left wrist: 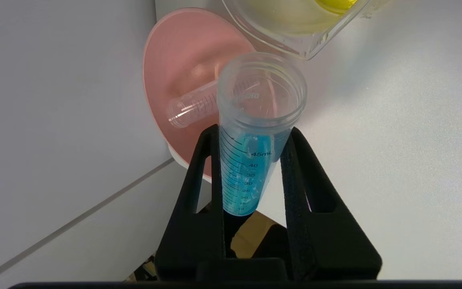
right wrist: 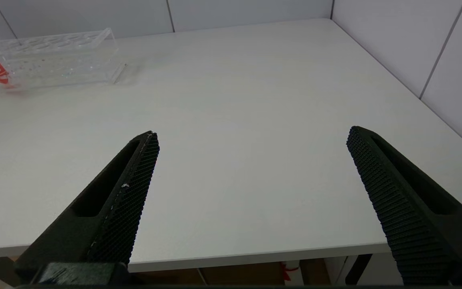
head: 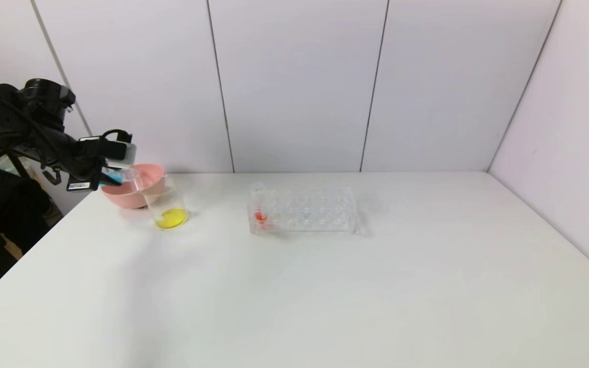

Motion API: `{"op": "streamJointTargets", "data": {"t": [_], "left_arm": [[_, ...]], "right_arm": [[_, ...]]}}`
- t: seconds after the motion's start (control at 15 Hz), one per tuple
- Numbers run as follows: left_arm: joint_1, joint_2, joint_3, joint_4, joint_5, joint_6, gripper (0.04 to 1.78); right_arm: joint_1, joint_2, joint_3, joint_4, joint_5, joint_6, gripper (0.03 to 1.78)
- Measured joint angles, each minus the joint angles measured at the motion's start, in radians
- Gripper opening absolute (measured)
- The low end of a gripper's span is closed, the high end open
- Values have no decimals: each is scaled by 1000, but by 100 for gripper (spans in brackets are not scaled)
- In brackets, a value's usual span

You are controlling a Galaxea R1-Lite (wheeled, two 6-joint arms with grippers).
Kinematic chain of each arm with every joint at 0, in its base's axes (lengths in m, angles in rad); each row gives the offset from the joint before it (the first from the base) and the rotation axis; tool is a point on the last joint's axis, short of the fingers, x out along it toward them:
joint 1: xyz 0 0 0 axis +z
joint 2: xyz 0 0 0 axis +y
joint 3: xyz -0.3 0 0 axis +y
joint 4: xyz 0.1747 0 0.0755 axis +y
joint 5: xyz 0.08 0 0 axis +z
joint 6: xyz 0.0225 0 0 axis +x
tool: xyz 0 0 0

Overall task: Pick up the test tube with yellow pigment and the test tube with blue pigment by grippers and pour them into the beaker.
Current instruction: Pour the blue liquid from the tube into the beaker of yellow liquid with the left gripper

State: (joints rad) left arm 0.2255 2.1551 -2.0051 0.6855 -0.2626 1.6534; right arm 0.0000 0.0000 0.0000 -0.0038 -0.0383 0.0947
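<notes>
Here, at the far left corner of the white table (head: 325, 286), the left gripper (left wrist: 251, 138) is held raised beside the beaker (head: 167, 207), its two black fingers (left wrist: 201, 168) clamped on the test tube with blue pigment (left wrist: 251, 160). This graduated clear tube is tipped toward the horizontal, with its open mouth directed at the beaker's rim and the blue liquid still inside it. A pool of yellow liquid (head: 172, 219) is seen at the bottom of the beaker, which stands upright just in front of the pink bowl (head: 133, 191). An empty clear tube (left wrist: 193, 105) is shown lying on its side inside that bowl. Near the middle of the table's far edge, a clear many-holed tube rack (head: 307, 210) is placed, and one tube of red-orange liquid (head: 259, 204) stands upright in its left end. The right gripper (right wrist: 253, 138) is held raised over the table's near right edge, well apart from the rack, with its ribbed fingers (right wrist: 132, 188) spread wide and nothing between them.
</notes>
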Motion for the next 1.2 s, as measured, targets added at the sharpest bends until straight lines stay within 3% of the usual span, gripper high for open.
{"op": "streamJointTargets", "data": {"t": [1.2], "left_arm": [[-55, 6, 0, -39, 118, -10, 44]], "right_arm": [[0, 0, 0, 0, 0, 0, 171]]}}
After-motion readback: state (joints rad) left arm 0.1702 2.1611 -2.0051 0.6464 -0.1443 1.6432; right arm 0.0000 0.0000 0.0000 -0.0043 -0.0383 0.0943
